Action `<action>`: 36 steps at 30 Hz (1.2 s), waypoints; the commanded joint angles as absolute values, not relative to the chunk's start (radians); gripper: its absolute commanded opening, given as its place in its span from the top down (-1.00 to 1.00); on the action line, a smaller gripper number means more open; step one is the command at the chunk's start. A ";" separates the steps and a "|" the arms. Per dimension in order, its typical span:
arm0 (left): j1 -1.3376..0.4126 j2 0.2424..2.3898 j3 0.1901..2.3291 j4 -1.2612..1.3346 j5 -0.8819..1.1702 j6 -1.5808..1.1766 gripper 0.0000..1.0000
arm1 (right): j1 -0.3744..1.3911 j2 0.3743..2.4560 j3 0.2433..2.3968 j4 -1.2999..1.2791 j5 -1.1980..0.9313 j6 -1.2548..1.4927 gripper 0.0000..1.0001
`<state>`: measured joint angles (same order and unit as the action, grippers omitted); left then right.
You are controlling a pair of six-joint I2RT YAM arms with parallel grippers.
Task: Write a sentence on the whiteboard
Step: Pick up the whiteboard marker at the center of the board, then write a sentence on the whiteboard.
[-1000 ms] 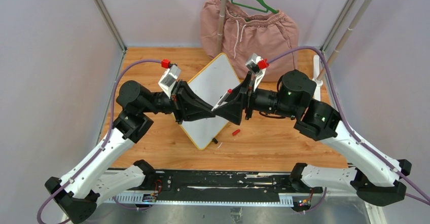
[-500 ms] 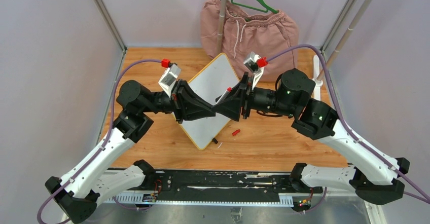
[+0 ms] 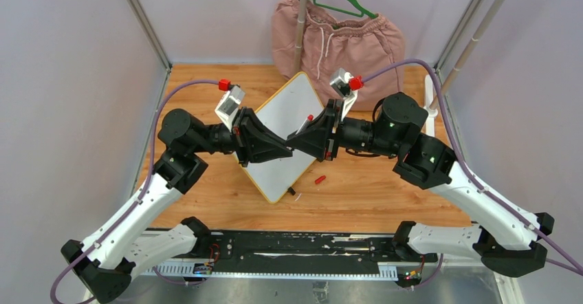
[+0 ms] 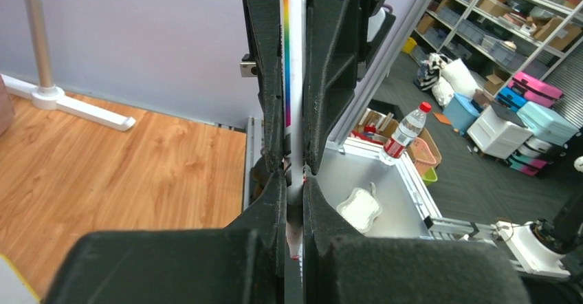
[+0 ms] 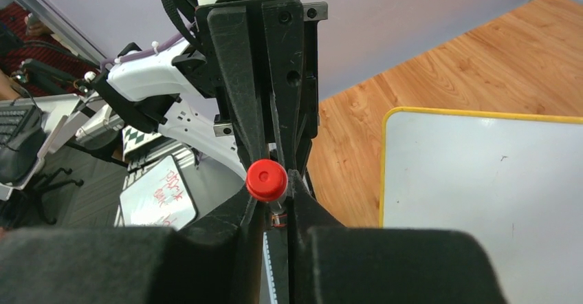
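The whiteboard lies diagonally on the wooden table, its yellow rim also in the right wrist view. Its visible face is plain white, and the sentence is out of view. Above the board the two grippers meet tip to tip. My left gripper is shut on the marker near its writing tip. The marker is white with a rainbow stripe. My right gripper is closed round the marker's barrel, whose red end sits between the fingers.
A small red cap lies on the wood just right of the board's lower corner. Pink shorts on a green hanger hang at the back. A white stand base and metal frame poles border the table.
My right gripper has barely moved and its jaws have closed from wide open onto the marker. The left arm has stayed still.
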<state>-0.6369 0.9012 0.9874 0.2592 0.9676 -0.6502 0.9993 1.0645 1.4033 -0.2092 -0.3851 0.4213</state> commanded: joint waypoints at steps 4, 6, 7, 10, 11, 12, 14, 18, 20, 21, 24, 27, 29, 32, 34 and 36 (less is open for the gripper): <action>-0.644 0.863 0.987 0.257 0.972 -0.618 -0.32 | 1.006 1.019 1.360 -0.162 -0.347 0.388 1.00; -0.645 0.822 0.965 0.209 0.901 -0.569 -0.98 | 1.006 0.970 1.308 -0.122 -0.291 0.368 1.00; -0.645 0.792 0.951 0.167 0.838 -0.533 -0.99 | 1.007 0.939 1.272 -0.094 -0.259 0.354 1.00; -0.645 0.675 0.885 0.062 0.584 -0.444 -1.00 | 1.007 0.837 1.129 0.039 -0.167 0.302 1.00; -0.644 0.624 0.856 0.033 0.490 -0.423 -1.00 | 1.007 0.804 1.077 0.086 -0.138 0.283 1.00; -0.644 0.571 0.821 0.011 0.381 -0.416 -1.00 | 1.006 0.772 1.019 0.133 -0.111 0.265 1.00; -0.645 0.469 0.750 -0.030 0.202 -0.426 -1.00 | 1.007 0.719 0.898 0.219 -0.064 0.221 1.00; -0.644 0.309 0.637 -0.124 -0.102 -0.514 -1.00 | 1.007 0.659 0.723 0.394 -0.029 0.144 1.00; -0.644 0.242 0.591 -0.182 -0.204 -0.577 -1.00 | 1.008 0.650 0.657 0.495 -0.035 0.118 1.00; -0.645 0.209 0.561 -0.204 -0.236 -0.606 -1.00 | 1.007 0.653 0.627 0.545 -0.039 0.107 1.00; -0.644 0.135 0.484 -0.205 -0.264 -0.682 -0.97 | 1.010 0.688 0.565 0.671 -0.052 0.073 1.00; -0.645 0.115 0.423 -0.198 -0.252 -0.741 -0.94 | 1.012 0.745 0.523 0.775 -0.065 0.067 1.00; -0.645 0.124 0.397 -0.179 -0.218 -0.759 -0.93 | 1.015 0.784 0.514 0.826 -0.075 0.069 1.00; -0.644 0.142 0.369 -0.135 -0.172 -0.765 -0.91 | 1.017 0.847 0.515 0.877 -0.081 0.075 1.00; -0.644 0.150 0.357 -0.109 -0.155 -0.761 -0.88 | 1.018 0.890 0.518 0.921 -0.088 0.090 1.00; -0.645 0.156 0.353 -0.101 -0.152 -0.760 -0.85 | 1.021 0.928 0.523 0.961 -0.090 0.103 1.00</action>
